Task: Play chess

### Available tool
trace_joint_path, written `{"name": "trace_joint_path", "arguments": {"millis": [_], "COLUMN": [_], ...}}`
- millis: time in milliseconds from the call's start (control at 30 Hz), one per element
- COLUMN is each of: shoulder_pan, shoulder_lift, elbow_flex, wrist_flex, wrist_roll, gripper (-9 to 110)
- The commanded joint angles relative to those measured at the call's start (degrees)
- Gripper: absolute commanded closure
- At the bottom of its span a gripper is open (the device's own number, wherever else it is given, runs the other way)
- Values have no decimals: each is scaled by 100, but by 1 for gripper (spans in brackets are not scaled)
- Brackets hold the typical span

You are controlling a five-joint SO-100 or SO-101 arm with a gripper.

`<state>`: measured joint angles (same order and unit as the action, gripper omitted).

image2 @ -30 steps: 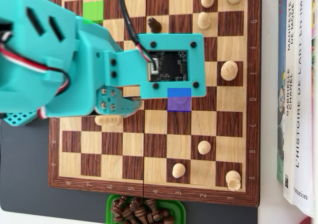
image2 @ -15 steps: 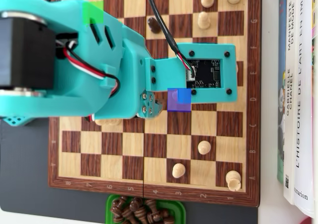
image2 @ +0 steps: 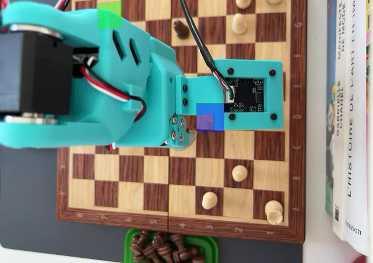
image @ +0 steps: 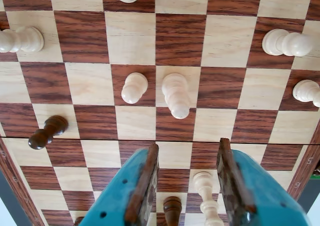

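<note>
In the wrist view my gripper [image: 188, 145] is open above the chessboard [image: 180, 33], its teal jaws with brown pads [image: 148, 178] well apart. Seen in the gap, lower down, are a white piece [image: 204, 193] and a dark piece [image: 172, 210]; neither is gripped. Ahead stand a white pawn [image: 134, 87] and a taller white piece [image: 176, 94]. A dark pawn [image: 47, 132] is at the left. In the overhead view the teal arm [image2: 116, 82] covers the board's left and middle and hides the fingers. A blue square [image2: 210, 117] and a green square [image2: 109, 13] are marked on the board.
White pieces stand at the board's top right [image2: 239, 23] and bottom right [image2: 239, 172] in the overhead view, with a dark pawn [image2: 181, 30] near the top. A green tray of dark pieces [image2: 169, 248] lies below the board. Books [image2: 349, 111] lie along the right.
The arm has reached further right across the board, its camera plate now past the blue square. The white piece seen lying under the gripper earlier is now covered by the arm.
</note>
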<state>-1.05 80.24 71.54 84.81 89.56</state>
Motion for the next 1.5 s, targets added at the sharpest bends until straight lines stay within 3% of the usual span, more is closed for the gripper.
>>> {"name": "trace_joint_path", "arguments": {"millis": [0, 1467], "shoulder_pan": [-105, 229], "shoulder_lift": [-18, -1151], "elbow_flex": [-299, -993], "wrist_flex": [-62, -62], "wrist_roll": [105, 79], "gripper": [84, 84]}}
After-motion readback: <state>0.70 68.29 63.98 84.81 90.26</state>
